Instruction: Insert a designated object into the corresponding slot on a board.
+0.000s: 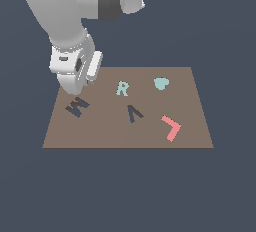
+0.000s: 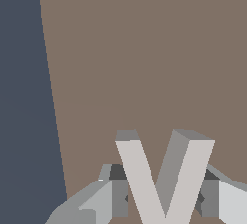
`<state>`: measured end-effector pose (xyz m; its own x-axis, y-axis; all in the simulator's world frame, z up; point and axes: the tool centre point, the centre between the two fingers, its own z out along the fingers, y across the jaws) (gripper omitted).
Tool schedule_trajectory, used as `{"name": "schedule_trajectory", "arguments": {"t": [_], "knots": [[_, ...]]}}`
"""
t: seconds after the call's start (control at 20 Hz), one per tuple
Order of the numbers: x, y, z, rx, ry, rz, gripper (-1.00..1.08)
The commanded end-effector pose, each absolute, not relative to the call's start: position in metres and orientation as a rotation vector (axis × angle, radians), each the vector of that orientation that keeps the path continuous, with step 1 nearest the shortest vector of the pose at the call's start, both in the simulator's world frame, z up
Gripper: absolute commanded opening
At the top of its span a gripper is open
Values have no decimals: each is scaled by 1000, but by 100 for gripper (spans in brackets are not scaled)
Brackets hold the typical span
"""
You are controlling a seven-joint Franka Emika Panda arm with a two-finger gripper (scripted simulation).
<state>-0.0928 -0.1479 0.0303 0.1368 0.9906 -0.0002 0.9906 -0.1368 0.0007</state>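
1. The gripper [image 2: 164, 203] was clamped on the pale grey V piece [image 2: 164, 179]: in the wrist view a finger [image 2: 99, 203] stood at each side of the letter, pressed against its outer arms, so the piece hung with its open end pointing away from the wrist.
2. In the exterior view the hand sat low over the board [image 1: 110, 133], toward the exterior view's left, just beside the M-shaped recess [image 1: 77, 107]; the piece itself was hidden there behind the hand.
3. The V-shaped slot [image 1: 133, 113] lay empty near the board's middle, well apart from the hand, between the teal R [image 1: 122, 88] and the pink L [image 1: 171, 127].
4. Judged from this, the letter was held for carrying and insertion was not yet done.
5. The side grip probably left the letter's lower face free, so it could drop into the recess once turned to match the slot's outline.
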Motion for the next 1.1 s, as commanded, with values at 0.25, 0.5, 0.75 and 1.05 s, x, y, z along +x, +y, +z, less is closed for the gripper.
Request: {"name": "schedule_trajectory", "arguments": {"t": [0.25, 0.5, 0.75, 1.05], "knots": [[-93, -148, 35, 2369, 2064, 0, -100], [-93, -147, 34, 2374, 2058, 0, -100], [-91, -140, 34, 2403, 2024, 0, -100], [-88, -125, 34, 2471, 1941, 0, -100]]}}
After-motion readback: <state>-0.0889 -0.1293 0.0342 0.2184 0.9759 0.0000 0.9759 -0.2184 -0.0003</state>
